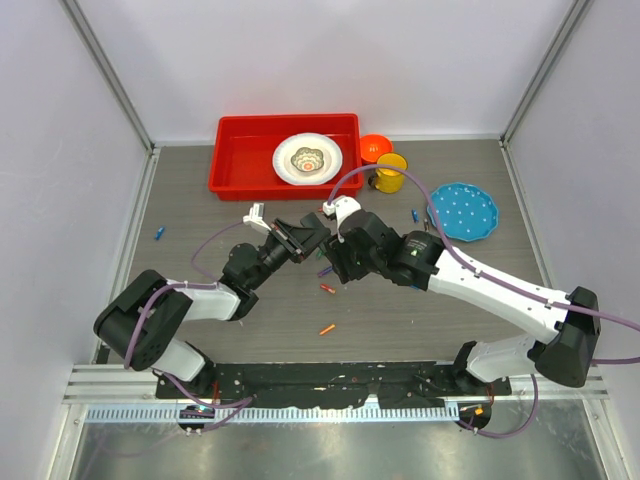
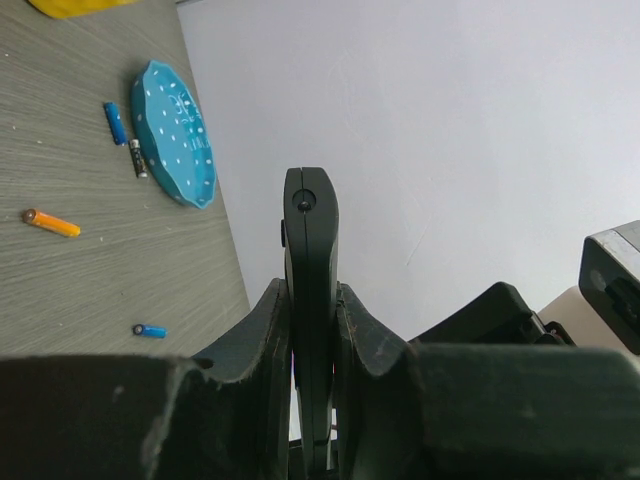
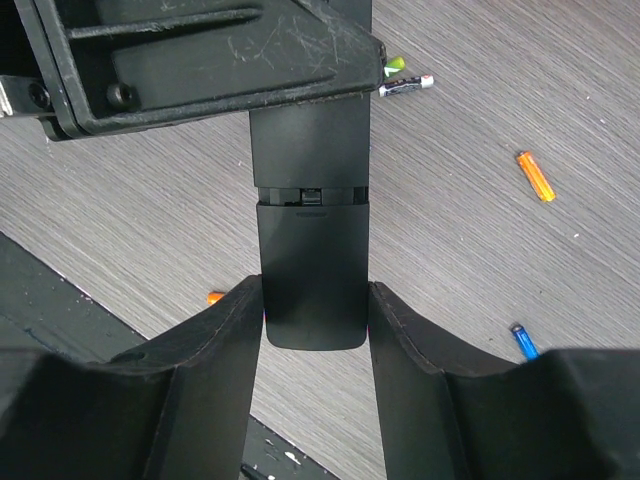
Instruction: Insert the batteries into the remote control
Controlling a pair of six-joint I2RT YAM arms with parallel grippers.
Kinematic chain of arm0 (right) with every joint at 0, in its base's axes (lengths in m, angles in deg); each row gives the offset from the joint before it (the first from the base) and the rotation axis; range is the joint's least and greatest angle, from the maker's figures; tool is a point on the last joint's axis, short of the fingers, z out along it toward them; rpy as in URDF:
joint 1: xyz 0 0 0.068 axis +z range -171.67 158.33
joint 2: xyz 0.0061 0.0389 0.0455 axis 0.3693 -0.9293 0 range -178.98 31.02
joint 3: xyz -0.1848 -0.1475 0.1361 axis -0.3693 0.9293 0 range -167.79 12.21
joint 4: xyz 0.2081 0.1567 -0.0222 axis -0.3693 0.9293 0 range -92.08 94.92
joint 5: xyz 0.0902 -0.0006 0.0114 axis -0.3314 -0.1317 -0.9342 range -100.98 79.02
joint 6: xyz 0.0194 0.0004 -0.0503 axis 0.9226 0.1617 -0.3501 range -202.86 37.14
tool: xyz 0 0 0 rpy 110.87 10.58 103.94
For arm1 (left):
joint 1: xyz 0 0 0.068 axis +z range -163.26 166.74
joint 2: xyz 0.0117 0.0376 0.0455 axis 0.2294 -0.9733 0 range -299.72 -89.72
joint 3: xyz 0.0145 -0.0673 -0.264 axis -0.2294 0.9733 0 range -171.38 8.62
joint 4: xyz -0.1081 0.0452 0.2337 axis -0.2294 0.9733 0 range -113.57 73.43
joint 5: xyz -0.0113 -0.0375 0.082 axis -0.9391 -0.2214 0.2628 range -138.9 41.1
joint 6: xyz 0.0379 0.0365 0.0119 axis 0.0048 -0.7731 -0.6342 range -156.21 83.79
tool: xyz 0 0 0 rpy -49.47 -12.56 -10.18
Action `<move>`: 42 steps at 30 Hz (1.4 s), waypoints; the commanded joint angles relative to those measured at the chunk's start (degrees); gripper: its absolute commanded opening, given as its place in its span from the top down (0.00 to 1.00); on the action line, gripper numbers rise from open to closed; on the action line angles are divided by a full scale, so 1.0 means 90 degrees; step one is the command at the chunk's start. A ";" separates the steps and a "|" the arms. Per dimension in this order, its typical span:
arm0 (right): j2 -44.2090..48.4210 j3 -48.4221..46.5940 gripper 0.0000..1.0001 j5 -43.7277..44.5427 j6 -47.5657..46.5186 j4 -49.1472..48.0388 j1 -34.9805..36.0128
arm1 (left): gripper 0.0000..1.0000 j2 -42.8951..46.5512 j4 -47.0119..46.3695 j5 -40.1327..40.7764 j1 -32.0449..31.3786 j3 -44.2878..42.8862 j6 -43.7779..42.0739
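Observation:
The remote control (image 3: 312, 270) is a slim black bar held in the air between both arms, over the table's middle. My left gripper (image 2: 312, 295) is shut on its one end, edge-on in the left wrist view (image 1: 298, 238). My right gripper (image 3: 315, 288) has its fingers against both sides of the other end, below the cover seam (image 1: 336, 250). Loose batteries lie on the table: an orange one (image 1: 327, 329), a red-orange one (image 1: 327, 289), a blue one (image 1: 159, 233) and another blue one (image 3: 523, 342).
A red tray (image 1: 230, 160) with a white dish (image 1: 307, 158) stands at the back. Next to it are an orange bowl (image 1: 376, 147) and a yellow cup (image 1: 390, 173). A blue plate (image 1: 463, 211) lies at the right, with batteries beside it.

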 commanded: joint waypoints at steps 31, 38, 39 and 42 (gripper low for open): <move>0.0867 -0.0135 0.56 -0.0372 0.0147 0.0005 0.0027 | 1.00 0.0425 0.0065 0.0240 0.0190 0.0036 -0.0564; 0.0994 0.0158 0.57 0.0310 0.0215 -0.0005 -0.0139 | 1.00 0.0551 0.0026 0.0162 0.0346 0.0173 -0.0554; 0.0994 0.0361 0.57 0.0398 0.0254 -0.0015 -0.0236 | 1.00 0.0619 0.0026 0.0143 0.0394 0.0212 -0.0544; 0.1043 0.0956 0.57 0.0526 0.0478 -0.0278 -0.0782 | 1.00 0.0990 0.0152 0.0055 0.0560 0.0475 -0.0506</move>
